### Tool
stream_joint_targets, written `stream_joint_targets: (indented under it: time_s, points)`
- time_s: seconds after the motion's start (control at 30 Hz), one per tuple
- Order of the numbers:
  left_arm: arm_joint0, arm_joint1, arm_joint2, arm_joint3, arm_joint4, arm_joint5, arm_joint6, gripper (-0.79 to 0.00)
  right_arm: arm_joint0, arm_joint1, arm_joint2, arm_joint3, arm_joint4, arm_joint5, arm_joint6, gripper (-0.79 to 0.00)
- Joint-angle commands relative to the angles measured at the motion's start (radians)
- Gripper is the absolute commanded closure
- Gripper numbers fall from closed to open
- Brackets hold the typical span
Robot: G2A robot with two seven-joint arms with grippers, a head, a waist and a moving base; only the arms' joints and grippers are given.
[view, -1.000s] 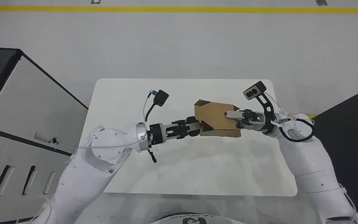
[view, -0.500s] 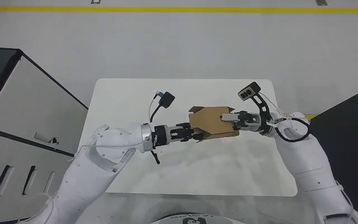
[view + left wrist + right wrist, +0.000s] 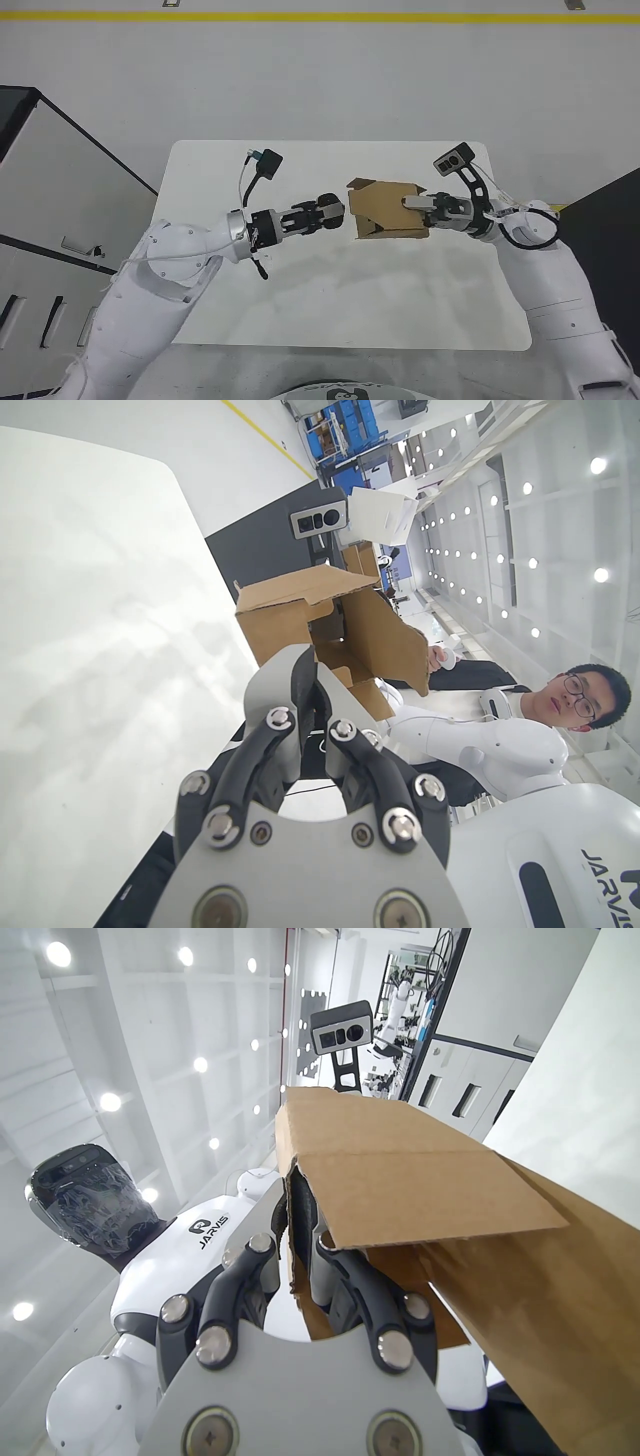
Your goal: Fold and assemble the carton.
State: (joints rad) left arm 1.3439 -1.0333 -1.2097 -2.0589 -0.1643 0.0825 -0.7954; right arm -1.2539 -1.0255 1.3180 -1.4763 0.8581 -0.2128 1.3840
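Carton [image 3: 385, 210] stays pinched by right gripper [image 3: 410, 203]; left gripper [image 3: 330, 206], closed empty, has backed off.

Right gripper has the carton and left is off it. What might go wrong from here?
1. Only the right gripper holds the carton, pinching one thin wall edge. A push from the other side may twist it loose or tear the card.
2. The left gripper is shut and sits close to the loose flap. It may snag or crumple the flap rather than fold it.

White arm shells [image 3: 175, 262] with black joints were noted; the left gripper [image 3: 312, 664] was fitted with black linkages and silver screws.
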Motion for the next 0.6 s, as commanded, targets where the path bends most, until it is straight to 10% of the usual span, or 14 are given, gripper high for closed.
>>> stream_joint_targets:
  time_s: [0.0,0.57]
  points:
    - [0.006,0.001,-0.002,0.000,-0.001,-0.002,-0.003,0.000,-0.001,-0.001,0.000,0.000,0.002,-0.001,-0.001,0.000]
    - [0.021,0.003,-0.006,-0.009,-0.009,-0.017,-0.015,0.000,-0.022,-0.006,0.024,0.011,-0.015,0.002,-0.163,0.000]
